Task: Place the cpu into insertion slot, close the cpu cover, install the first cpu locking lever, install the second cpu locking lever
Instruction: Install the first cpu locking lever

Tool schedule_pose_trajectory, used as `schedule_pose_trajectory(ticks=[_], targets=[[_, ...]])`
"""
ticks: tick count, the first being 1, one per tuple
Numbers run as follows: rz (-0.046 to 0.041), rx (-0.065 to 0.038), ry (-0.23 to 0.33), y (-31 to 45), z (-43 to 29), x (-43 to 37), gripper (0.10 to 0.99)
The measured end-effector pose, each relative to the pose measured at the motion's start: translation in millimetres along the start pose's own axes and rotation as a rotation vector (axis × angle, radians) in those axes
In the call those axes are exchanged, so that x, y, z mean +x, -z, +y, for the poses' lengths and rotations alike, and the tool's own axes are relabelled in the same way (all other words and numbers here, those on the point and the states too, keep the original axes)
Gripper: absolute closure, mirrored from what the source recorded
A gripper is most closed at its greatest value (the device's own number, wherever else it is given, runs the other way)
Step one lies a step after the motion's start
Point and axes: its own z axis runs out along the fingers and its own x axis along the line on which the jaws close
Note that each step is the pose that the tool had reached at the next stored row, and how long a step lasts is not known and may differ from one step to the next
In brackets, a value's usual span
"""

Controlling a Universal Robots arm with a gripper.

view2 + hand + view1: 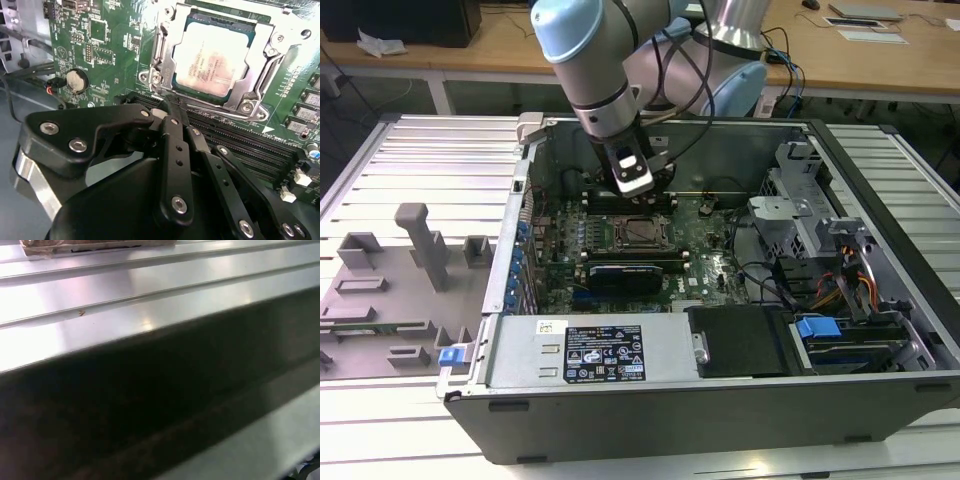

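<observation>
- In the exterior view the arm reaches down into the open computer case (670,430), which lies on the ribbed metal desk (420,150). The fingers (639,194) hang low over the green board (705,250). The socket (638,233) sits just past their tips, on the camera's side.
- In the second wrist view the fingers (169,106) are drawn together with nothing visible between them. Their tips are right at the socket's nearest corner.
- Just beyond the fingertips the chip (210,62) lies flat and square in the socket. The cover (255,82) is folded down over it, framing its edges.
- Seating the chip and closing the cover therefore look done, and the work seems to be at a locking lever. I cannot tell whether either lever is latched.
- Long black memory slots (240,145) run close beneath the fingers, and a coin battery (75,80) sits well off to one side of them.
- To do this step well, I judge the tips should press only on the lever rod. They should push it down first, then sideways under its hook, slowly and without sliding.
- The tips should also stay off the chip's top, the cover's window edge and the memory slots.
- In the first wrist view the pale ribbed desk runs beside a dark blurred band, which I take to be a wall of the case.
</observation>
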Motion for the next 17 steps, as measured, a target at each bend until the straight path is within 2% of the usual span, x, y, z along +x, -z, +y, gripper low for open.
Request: schedule_pose_trajectory(ticks=[4,9,17], targets=[[-0.0039,0.006,-0.020,-2.4,-0.4,0.8,0.980],[-0.0041,0.006,-0.021,-1.6,-0.2,0.5,0.980],[-0.0041,0.007,-0.021,13.9,2.7,-4.8,0.980]])
